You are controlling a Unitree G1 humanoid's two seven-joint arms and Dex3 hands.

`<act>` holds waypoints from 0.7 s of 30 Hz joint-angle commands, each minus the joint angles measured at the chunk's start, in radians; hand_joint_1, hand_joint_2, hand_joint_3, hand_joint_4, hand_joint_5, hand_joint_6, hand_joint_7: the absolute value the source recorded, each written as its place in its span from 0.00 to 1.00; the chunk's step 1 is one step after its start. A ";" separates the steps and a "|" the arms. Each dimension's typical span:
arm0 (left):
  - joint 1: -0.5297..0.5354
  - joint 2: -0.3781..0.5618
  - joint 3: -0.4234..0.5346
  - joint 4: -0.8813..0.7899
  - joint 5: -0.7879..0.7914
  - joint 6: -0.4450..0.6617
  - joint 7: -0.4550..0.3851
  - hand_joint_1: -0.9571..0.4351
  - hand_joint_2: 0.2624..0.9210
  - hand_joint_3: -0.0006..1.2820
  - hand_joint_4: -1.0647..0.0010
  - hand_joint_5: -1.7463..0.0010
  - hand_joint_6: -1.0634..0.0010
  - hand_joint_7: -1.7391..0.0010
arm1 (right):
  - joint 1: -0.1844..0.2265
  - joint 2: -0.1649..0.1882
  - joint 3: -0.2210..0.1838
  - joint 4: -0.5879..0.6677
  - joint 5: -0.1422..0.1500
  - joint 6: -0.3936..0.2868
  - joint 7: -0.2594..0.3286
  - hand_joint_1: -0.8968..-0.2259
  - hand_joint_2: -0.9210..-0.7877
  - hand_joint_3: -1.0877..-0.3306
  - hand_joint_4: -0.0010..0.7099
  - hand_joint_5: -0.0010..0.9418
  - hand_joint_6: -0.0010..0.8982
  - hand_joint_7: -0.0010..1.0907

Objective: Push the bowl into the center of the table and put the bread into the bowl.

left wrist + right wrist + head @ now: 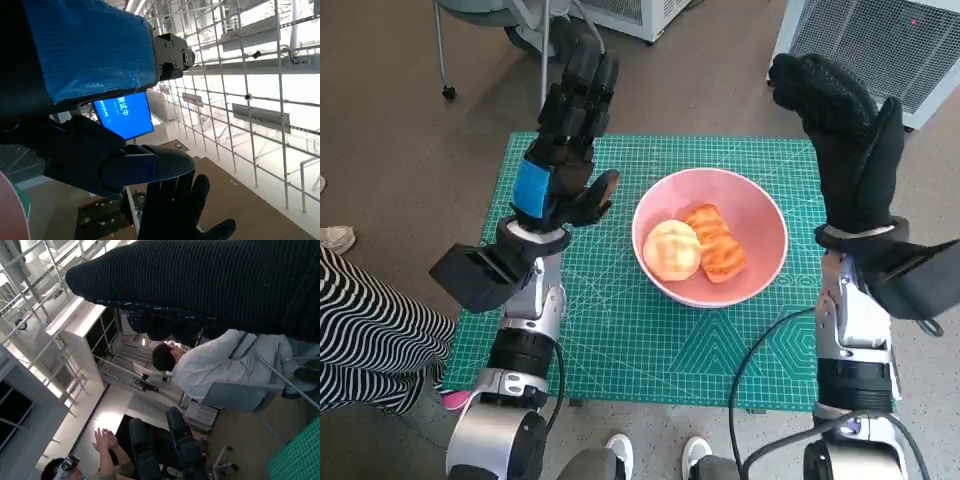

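Left robot hand (565, 150), black with blue tape: raised, fingers apart, empty. Right robot hand (845, 140), black knitted glove: raised, spread, empty. Pink round bowl (760, 210), mid-tabletop on green cutting mat (620, 340), contains two golden bread pieces (698, 248).

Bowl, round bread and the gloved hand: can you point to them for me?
bowl (760, 215), head view, bare pink inner wall.
round bread (671, 250), head view, middle of its top.
right hand (845, 140), head view, middle of the black glove.
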 commanded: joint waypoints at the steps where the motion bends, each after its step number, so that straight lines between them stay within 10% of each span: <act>1: -0.022 0.021 0.001 -0.002 0.008 0.005 -0.007 0.16 1.00 0.37 0.99 1.00 0.94 0.99 | 0.037 0.020 0.006 0.026 -0.007 -0.004 -0.001 0.30 0.00 0.53 0.21 0.00 0.05 0.40; 21: -0.014 0.044 -0.008 -0.018 0.010 0.032 -0.015 0.16 1.00 0.37 1.00 1.00 0.96 0.99 | 0.058 0.022 0.026 0.053 -0.015 -0.051 0.017 0.30 0.00 0.49 0.20 0.00 0.05 0.40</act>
